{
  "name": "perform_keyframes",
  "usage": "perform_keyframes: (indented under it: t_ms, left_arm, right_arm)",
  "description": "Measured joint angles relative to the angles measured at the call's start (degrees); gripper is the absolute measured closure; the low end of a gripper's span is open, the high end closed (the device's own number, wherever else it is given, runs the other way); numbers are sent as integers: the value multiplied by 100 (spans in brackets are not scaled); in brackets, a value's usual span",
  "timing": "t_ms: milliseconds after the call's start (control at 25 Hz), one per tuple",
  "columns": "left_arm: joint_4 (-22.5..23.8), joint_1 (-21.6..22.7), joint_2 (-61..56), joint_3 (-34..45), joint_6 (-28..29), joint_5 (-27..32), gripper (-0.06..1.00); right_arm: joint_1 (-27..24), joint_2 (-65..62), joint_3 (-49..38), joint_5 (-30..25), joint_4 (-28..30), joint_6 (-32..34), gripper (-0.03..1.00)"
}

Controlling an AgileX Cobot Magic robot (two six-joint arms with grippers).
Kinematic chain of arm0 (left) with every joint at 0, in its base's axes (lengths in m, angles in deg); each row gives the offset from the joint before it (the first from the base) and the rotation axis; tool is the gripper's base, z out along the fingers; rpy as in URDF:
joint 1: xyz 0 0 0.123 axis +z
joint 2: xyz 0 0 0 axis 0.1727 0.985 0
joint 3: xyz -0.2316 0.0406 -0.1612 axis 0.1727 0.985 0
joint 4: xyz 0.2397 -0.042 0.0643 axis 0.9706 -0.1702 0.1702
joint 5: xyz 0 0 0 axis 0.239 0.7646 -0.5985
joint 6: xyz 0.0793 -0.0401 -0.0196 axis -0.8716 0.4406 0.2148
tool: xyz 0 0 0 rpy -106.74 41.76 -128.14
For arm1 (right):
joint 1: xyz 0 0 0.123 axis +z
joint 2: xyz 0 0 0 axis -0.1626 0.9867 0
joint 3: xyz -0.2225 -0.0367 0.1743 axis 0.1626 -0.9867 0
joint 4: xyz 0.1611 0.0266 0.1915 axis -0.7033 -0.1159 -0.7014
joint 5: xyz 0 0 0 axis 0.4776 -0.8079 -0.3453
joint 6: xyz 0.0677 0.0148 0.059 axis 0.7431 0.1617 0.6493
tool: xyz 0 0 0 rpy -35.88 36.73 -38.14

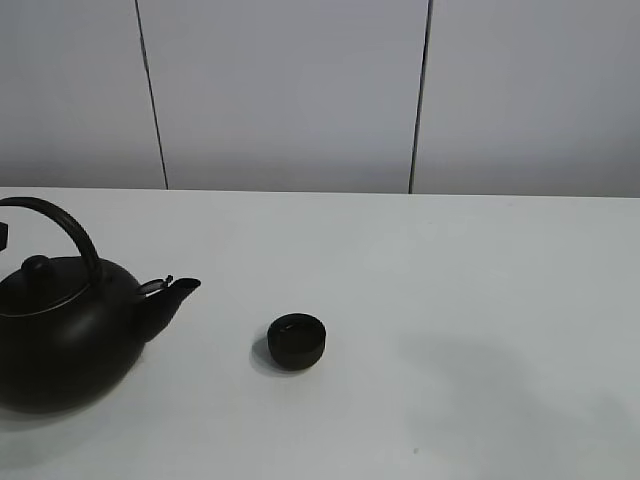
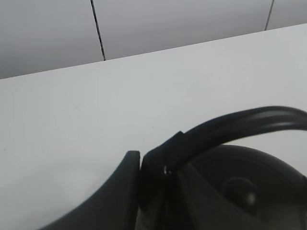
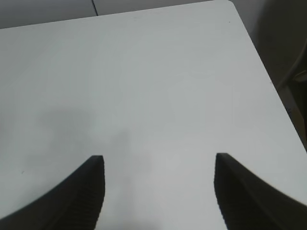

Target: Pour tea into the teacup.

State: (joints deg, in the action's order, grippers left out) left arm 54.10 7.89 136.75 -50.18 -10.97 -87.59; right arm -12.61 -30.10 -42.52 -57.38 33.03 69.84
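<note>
The small matte black teacup (image 1: 297, 340) stands upright on the white table (image 1: 450, 280), near the middle. The large black kettle (image 1: 60, 335) with an arched handle (image 1: 70, 228) is at the left, its spout (image 1: 172, 296) pointing right toward the teacup, with a gap between them. My left gripper (image 2: 140, 165) is shut on the kettle's handle (image 2: 230, 125); the kettle's lid knob (image 2: 242, 189) shows below it. My right gripper (image 3: 158, 165) is open and empty over bare table. It does not show in the exterior high view.
A grey panelled wall (image 1: 290, 90) runs behind the table's far edge. The table's right edge and far corner (image 3: 230, 4) show in the right wrist view, with a dark chair-like shape (image 3: 288, 57) beyond it.
</note>
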Motion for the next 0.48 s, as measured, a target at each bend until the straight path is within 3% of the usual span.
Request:
perform_keyframes:
  t_ms: [120, 480]
  left_arm:
    - [8, 0, 0, 0, 0, 0, 80]
    - [115, 0, 0, 6, 306, -139, 65]
  right_arm:
    - [0, 0, 0, 0, 0, 0, 51]
    - [0, 0, 0, 0, 0, 0, 51]
